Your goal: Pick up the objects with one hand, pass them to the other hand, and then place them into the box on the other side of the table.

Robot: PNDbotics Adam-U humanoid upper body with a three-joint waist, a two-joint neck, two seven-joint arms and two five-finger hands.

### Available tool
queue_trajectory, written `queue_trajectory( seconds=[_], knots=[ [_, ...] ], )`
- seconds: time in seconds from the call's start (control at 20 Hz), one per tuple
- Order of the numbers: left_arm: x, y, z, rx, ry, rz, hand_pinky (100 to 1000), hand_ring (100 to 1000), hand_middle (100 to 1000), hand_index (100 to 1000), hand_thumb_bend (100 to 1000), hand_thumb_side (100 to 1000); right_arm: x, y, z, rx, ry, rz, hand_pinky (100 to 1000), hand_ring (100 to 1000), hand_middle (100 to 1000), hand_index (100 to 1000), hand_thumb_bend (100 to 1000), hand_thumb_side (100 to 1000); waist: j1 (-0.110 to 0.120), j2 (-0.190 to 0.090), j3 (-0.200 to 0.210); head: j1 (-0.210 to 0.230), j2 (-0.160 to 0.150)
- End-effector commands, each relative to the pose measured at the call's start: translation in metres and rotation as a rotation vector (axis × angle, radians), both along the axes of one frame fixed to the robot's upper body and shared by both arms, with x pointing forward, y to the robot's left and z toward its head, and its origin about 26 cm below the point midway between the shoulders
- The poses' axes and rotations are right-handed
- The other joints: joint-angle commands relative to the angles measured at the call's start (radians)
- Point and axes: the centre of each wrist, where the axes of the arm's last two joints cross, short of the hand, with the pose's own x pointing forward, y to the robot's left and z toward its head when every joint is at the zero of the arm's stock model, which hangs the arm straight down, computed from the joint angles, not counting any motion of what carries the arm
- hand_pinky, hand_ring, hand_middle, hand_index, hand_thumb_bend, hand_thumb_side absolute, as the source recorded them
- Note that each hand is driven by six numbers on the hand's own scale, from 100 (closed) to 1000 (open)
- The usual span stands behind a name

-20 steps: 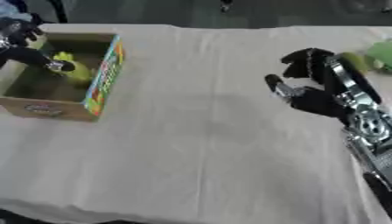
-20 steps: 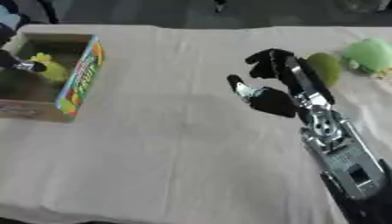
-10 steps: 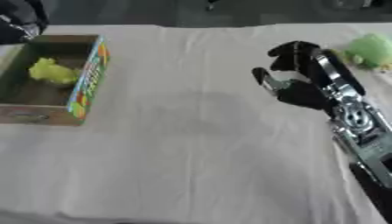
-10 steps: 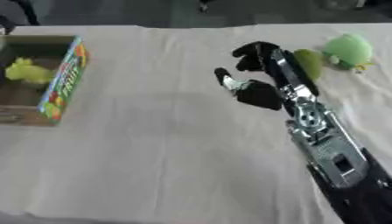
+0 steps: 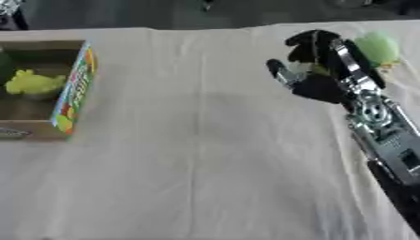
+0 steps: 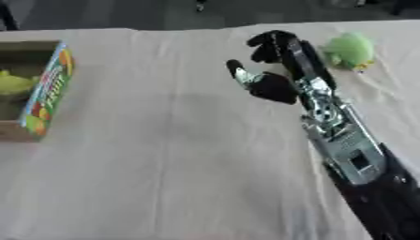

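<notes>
A cardboard box [image 5: 75,91] with a colourful side wall stands at the table's left edge. Inside it lies a yellow-green toy [image 5: 33,83]. My right hand [image 5: 318,80] hovers over the right part of the table, open, its fingers loosely bent and the thumb held apart, with nothing in it. Just beyond it, at the far right, a light green soft toy [image 6: 348,49] rests on the cloth; the fingers are close to it but apart from it. My left hand shows partly at the top left corner of the view.
A cream cloth [image 5: 197,164] covers the table, with a wide bare stretch between the box and my right arm. The table's far edge [image 5: 189,28] runs close behind the box and the green toy.
My left hand has drawn back from over the box and to the top left edge of view, leaving the yellow-green toy inside. The camera has shifted. My right hand holds about the same pose beside the green toy.
</notes>
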Motion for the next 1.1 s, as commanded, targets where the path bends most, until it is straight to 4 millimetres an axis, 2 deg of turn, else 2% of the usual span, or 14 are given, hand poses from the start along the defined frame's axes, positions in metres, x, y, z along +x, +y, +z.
queue_trajectory(
  seconds=[0.05, 0.4, 0.65, 1.1],
  knots=[
    [-0.008, -0.003, 0.008, -0.083, -0.073, -0.039, 634, 720, 686, 775, 455, 481, 0.005, -0.019, 0.012, -0.021, -0.028, -0.086, 793, 695, 539, 708, 477, 222, -0.003, -0.015, -0.001, -0.014, -0.011],
    [-0.010, -0.012, -0.011, -0.195, -0.081, -0.091, 635, 722, 686, 777, 469, 494, 0.028, -0.057, 0.018, -0.106, 0.062, -0.260, 820, 755, 615, 769, 559, 266, -0.010, -0.015, 0.002, -0.039, -0.018],
    [-0.009, -0.014, -0.019, -0.218, -0.069, -0.093, 635, 722, 683, 775, 470, 498, 0.042, -0.079, 0.028, -0.182, 0.115, -0.338, 825, 772, 644, 785, 599, 260, -0.016, -0.013, 0.005, -0.079, -0.024],
    [-0.009, -0.014, -0.021, -0.215, -0.054, -0.084, 635, 722, 681, 776, 466, 500, 0.064, -0.099, 0.039, -0.295, 0.235, -0.316, 831, 791, 681, 803, 651, 260, -0.019, -0.013, 0.012, -0.113, -0.030]
  ],
)
